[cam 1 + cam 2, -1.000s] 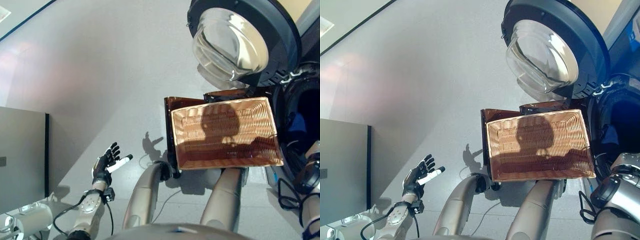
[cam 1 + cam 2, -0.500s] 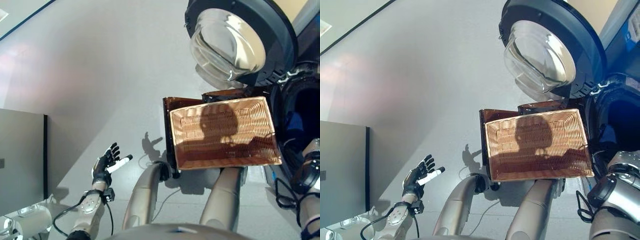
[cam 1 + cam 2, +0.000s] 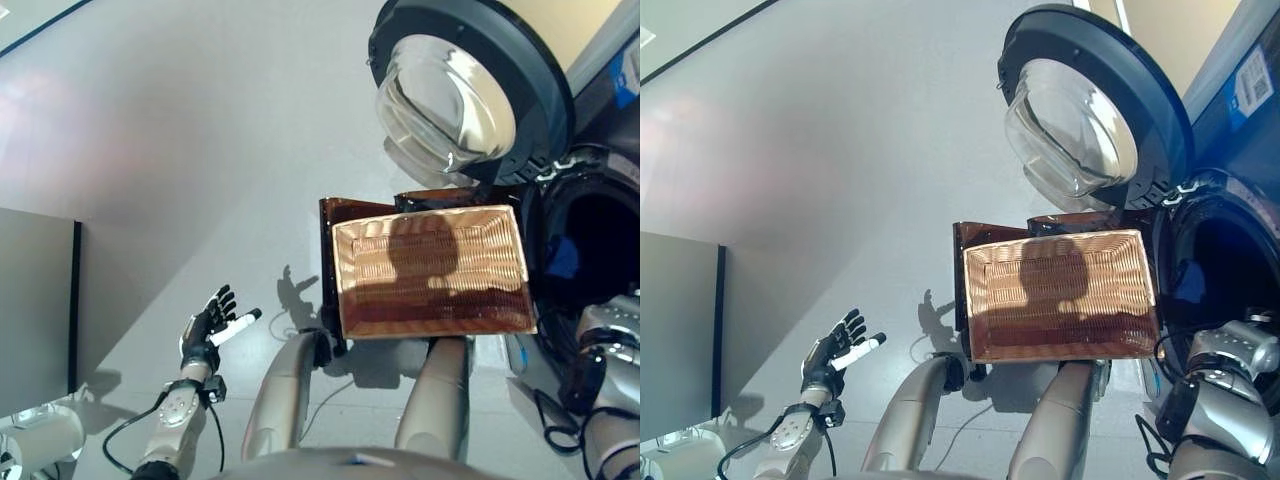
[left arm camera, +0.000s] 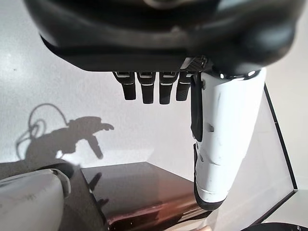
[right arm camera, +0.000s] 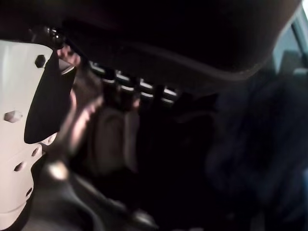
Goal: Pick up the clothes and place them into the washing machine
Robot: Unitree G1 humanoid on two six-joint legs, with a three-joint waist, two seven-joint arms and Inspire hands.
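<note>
Basket (image 3: 430, 270), wicker, sits empty in front of me, just beside the washing machine (image 3: 1230, 150) at about three o'clock, whose round door (image 3: 460, 85) stands swung open at one o'clock. Something blue (image 3: 562, 257), probably the clothes, shows inside the dark drum (image 3: 595, 250). My left hand (image 3: 208, 330) hangs over the floor (image 3: 200, 150) at about eight o'clock, fingers spread and holding nothing. My right hand (image 5: 19, 120) points into the drum; I cannot tell whether its fingers are curled, as its wrist view is too dark.
</note>
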